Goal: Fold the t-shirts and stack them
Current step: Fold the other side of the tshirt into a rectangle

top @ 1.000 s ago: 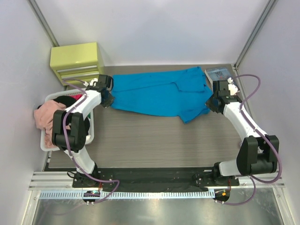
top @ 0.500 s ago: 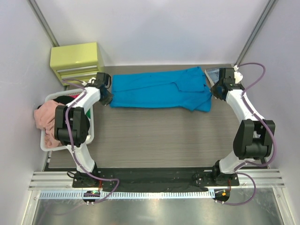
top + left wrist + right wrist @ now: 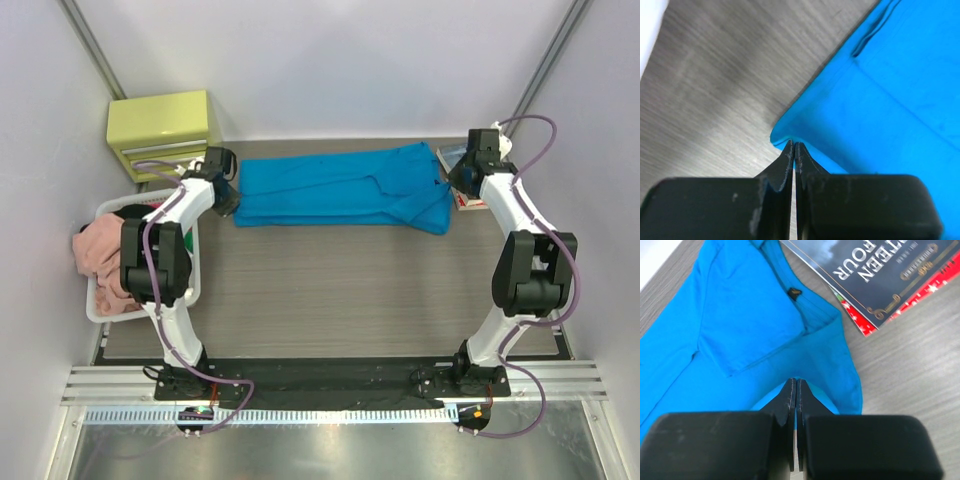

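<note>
Grey wood-grain tabletop (image 3: 340, 290) is being covered along its far side by a bright turquoise-blue cloth t-shirt (image 3: 330, 190), its near edge being folded over. Its left corner is being clamped by the left gripper (image 3: 794, 146), fingers together. Its right edge is being clamped likewise by the right gripper (image 3: 795, 382), beside dark-covered books (image 3: 890, 270). A pink cloth shirt (image 3: 95, 250) is being draped over a white plastic basket (image 3: 95, 312) at left.

Left arm (image 3: 190, 205) and right arm (image 3: 515, 205): white shells, black joints, looped purple cables (image 3: 540, 120) (claw fingers (image 3: 777, 172) matte black).

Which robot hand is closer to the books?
The right hand. It is just beside the books, at that end of the blue t-shirt. The left hand is far off, at the shirt's other end.
</note>
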Controlling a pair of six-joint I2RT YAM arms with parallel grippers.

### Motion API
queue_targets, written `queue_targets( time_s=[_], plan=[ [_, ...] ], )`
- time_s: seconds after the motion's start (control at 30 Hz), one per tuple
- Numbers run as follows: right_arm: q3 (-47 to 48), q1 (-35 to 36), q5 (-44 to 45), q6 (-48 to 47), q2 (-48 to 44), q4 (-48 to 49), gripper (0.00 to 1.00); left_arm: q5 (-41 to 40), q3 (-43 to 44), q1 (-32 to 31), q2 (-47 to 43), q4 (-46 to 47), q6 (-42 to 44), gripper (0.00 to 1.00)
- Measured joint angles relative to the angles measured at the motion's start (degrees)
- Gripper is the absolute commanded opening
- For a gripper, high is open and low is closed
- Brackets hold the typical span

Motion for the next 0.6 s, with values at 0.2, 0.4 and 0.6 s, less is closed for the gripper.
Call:
queue_targets(
  time_s=[0.2, 0.4, 0.6],
  plan=[
    [4.24, -0.07, -1.84, -2.27, 4.28, 0.61, 0.01, -0.17, 1.16, 0.0, 1.18, 0.07, 0.44, 0.0],
    [7.58, -0.09, -2.89, -4.39, 7.41, 0.55, 0.01, -0.52, 1.64, 0.0, 2.69, -0.09, 0.72, 0.0],
    [13.57, -0.09, -4.04, -6.6, 10.64, 0.07, 0.01, -0.94, 3.72, 0.0, 3.67, -0.31, 1.49, 0.0]
  ],
)
